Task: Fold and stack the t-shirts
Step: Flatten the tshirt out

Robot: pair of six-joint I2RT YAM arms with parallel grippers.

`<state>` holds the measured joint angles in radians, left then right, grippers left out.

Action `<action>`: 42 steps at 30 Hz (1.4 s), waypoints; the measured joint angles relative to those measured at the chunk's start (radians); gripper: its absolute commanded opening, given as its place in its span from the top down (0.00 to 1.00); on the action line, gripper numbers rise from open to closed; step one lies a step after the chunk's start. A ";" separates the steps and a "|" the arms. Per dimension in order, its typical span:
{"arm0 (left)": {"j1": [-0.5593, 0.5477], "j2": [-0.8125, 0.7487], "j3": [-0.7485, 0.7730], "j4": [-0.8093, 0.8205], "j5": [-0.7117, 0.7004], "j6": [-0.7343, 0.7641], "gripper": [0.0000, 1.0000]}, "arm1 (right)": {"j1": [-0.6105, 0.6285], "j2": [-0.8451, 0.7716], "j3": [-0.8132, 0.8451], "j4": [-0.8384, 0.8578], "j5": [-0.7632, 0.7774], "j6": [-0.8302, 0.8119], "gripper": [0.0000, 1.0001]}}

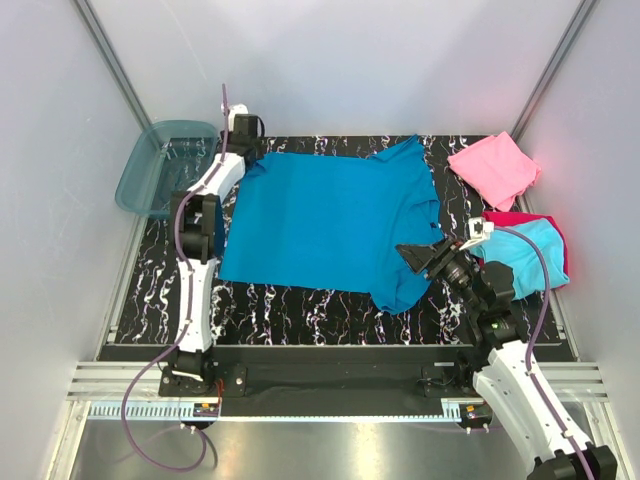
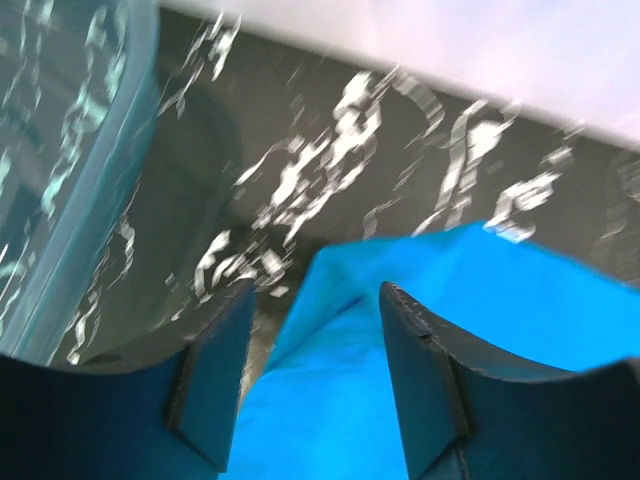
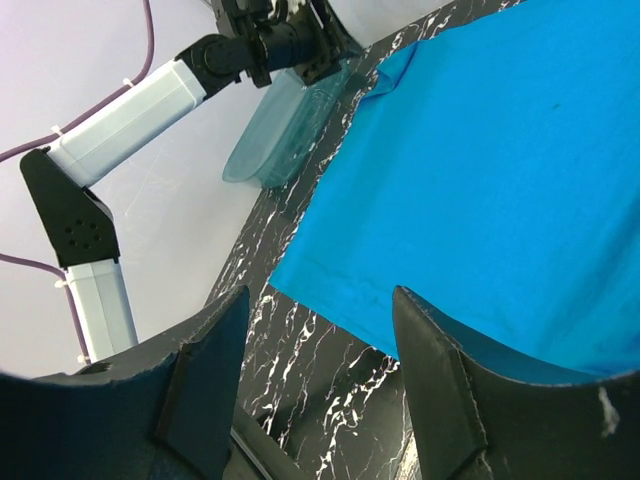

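Observation:
A large teal-blue t-shirt (image 1: 330, 225) lies spread flat on the black marbled table (image 1: 150, 270). My left gripper (image 1: 245, 150) is at the shirt's far left corner. In the left wrist view its jaws (image 2: 315, 310) stand apart, with the shirt corner (image 2: 480, 290) lying loose between and beyond them. My right gripper (image 1: 420, 257) hovers open by the shirt's right side, near a bunched sleeve. In the right wrist view it (image 3: 320, 295) holds nothing, with the shirt (image 3: 480, 170) ahead. A pink folded t-shirt (image 1: 493, 167) lies at the far right. A cyan one (image 1: 530, 258) rests on a magenta-red one (image 1: 510, 218).
A translucent blue plastic tub (image 1: 165, 165) sits on the table's far left corner, close to my left gripper, and shows as the tub (image 2: 70, 180) and the tub (image 3: 290, 125) in the wrist views. Grey walls enclose the table on three sides.

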<state>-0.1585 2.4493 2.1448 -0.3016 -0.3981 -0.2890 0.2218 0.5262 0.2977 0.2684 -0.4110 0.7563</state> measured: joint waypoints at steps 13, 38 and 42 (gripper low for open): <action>-0.024 -0.457 -0.502 -0.032 0.063 -0.127 0.52 | 0.003 0.473 0.201 -0.086 0.140 0.030 0.27; -0.393 -1.203 -1.540 0.045 -0.016 -0.637 0.57 | 0.006 0.559 0.182 -0.227 0.231 0.068 0.26; -0.400 -1.304 -1.658 0.039 -0.095 -0.706 0.56 | 0.006 0.581 0.156 -0.203 0.213 0.068 0.27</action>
<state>-0.5583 1.1454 0.4870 -0.2623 -0.4934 -0.9955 0.2276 1.1072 0.4541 0.0650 -0.1982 0.8238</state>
